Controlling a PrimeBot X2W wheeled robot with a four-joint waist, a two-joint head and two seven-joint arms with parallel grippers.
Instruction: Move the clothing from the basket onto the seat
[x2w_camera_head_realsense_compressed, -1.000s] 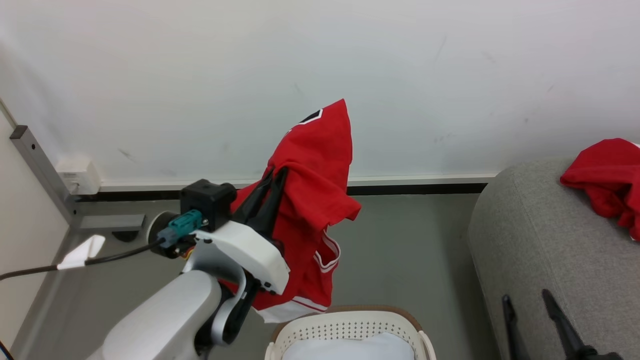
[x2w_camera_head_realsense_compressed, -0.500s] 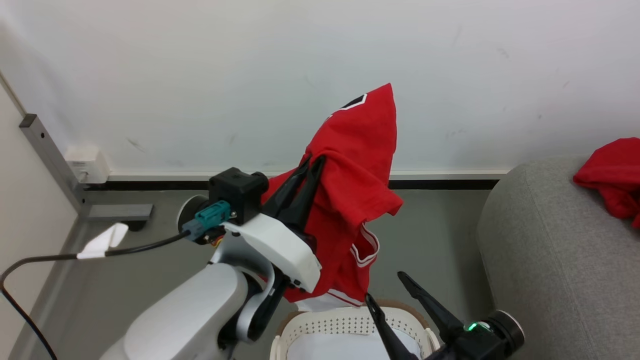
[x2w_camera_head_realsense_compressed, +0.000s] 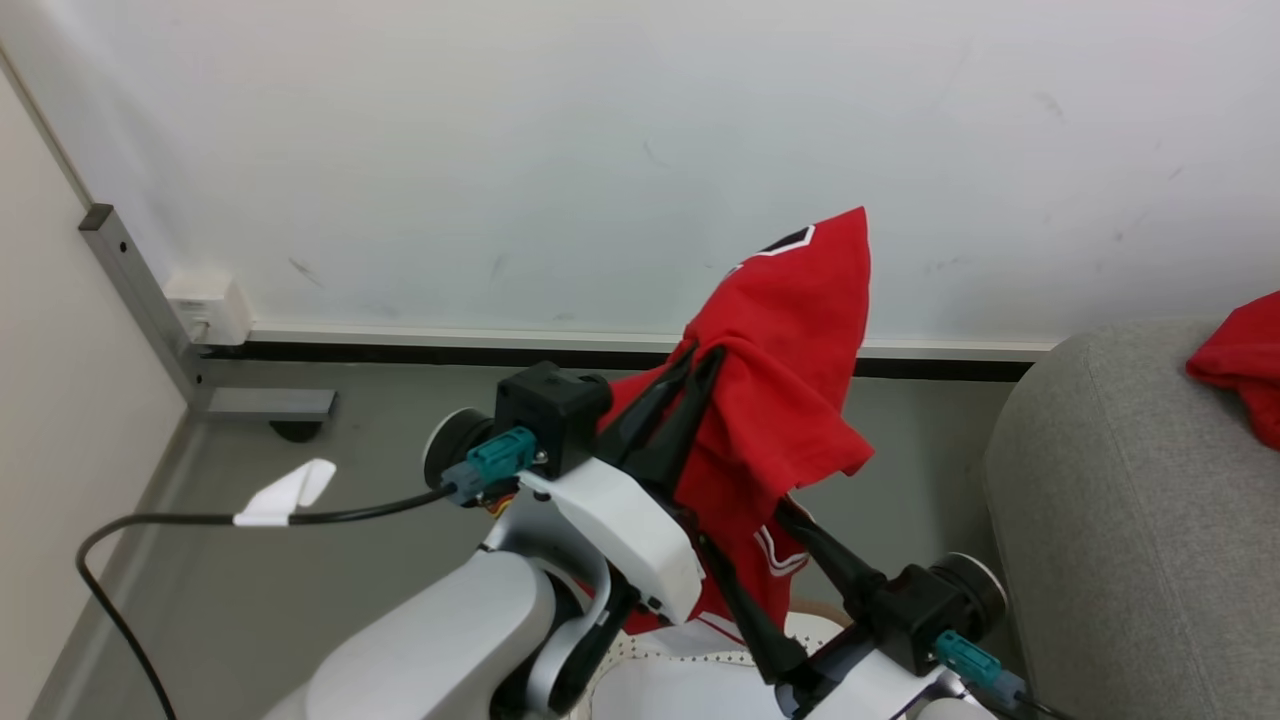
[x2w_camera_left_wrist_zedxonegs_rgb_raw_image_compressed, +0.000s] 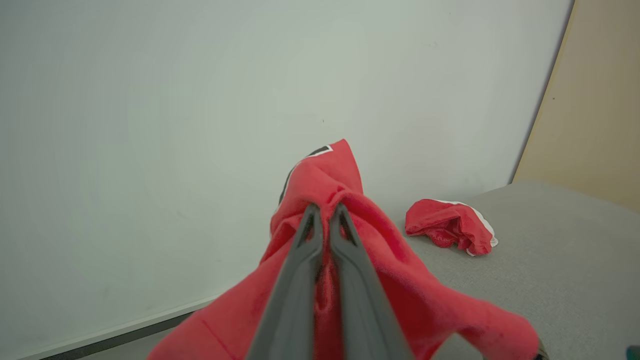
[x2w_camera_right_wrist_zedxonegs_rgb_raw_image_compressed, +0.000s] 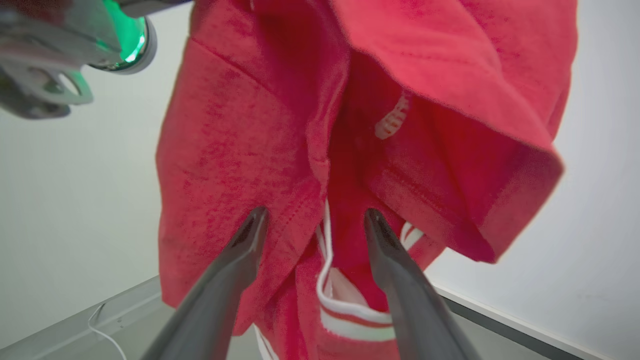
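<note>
Left gripper (x2w_camera_head_realsense_compressed: 703, 352): raised, pinched tight on the red jersey (x2w_camera_head_realsense_compressed: 800, 320).
Right gripper (x2w_camera_right_wrist_zedxonegs_rgb_raw_image_compressed: 315, 214): spread wide, pointing up at it from below.

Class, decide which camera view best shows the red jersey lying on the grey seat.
The left wrist view: the whole crumpled jersey lies on the seat. The head view cuts it off at the right edge; the right wrist view faces the hanging jersey.

Place: bare test room, lab-like
Walls: plain white wall (x2w_camera_head_realsense_compressed: 500, 150), black skirting (x2w_camera_head_realsense_compressed: 450, 355)
Floor: smooth grey floor (x2w_camera_head_realsense_compressed: 330, 570)
Furniture: grey fabric seat (x2w_camera_head_realsense_compressed: 1120, 500)
Fittings: metal post (x2w_camera_head_realsense_compressed: 140, 290), trailing cable (x2w_camera_head_realsense_compressed: 180, 519)
</note>
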